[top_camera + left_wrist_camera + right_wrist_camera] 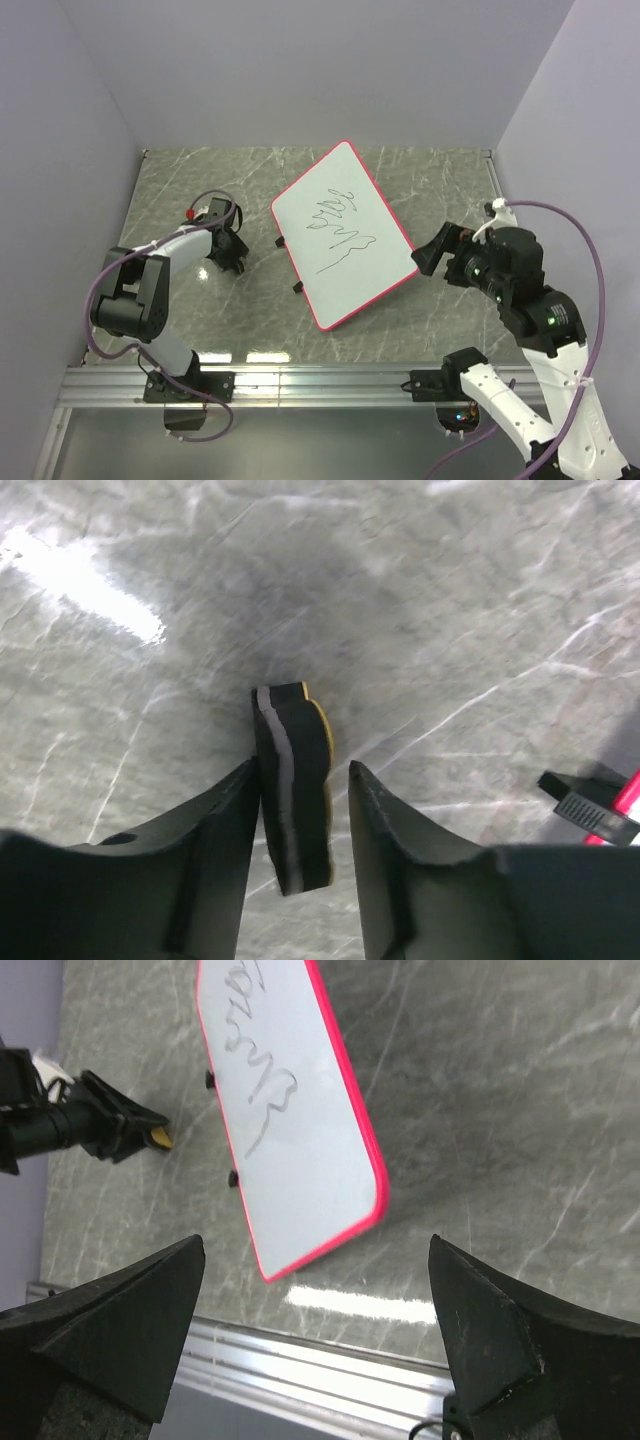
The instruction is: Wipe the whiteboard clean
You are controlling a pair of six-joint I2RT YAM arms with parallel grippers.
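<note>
From the top external view, the whiteboard (343, 235) lies flat in the middle of the tabletop (200, 190). It is turned diagonally, with one corner toward the far edge and the opposite corner toward the near edge. Black scribbles (335, 228) run across its white face, and two small black tabs (281, 241) stick out from its left-hand long side. The left gripper (228, 250) is down at the tabletop left of the board, apart from it and nearer the left edge. The right gripper (437, 250) hangs just beside the board's right corner. From this view I cannot tell how either set of fingers stands.

In the left wrist view, the left gripper (302, 770) straddles an eraser (295, 800) standing on its edge on the tabletop (450, 600). The eraser is black with a pale stripe and a yellow face. One finger (235, 820) is against the eraser's side. A narrow gap shows between the eraser and the other finger, so the jaws are not clamped on it. A red edge of the whiteboard (625, 795) shows at the right margin.

In the right wrist view, the right gripper (315, 1245) has its fingers (120, 1310) spread wide, holding nothing. The whiteboard (290, 1130) lies beyond them, its near corner close to the metal rail (330, 1355) along the tabletop's near edge. Past the board, the left gripper (110, 1125) shows the eraser's yellow tip (160, 1138).
</note>
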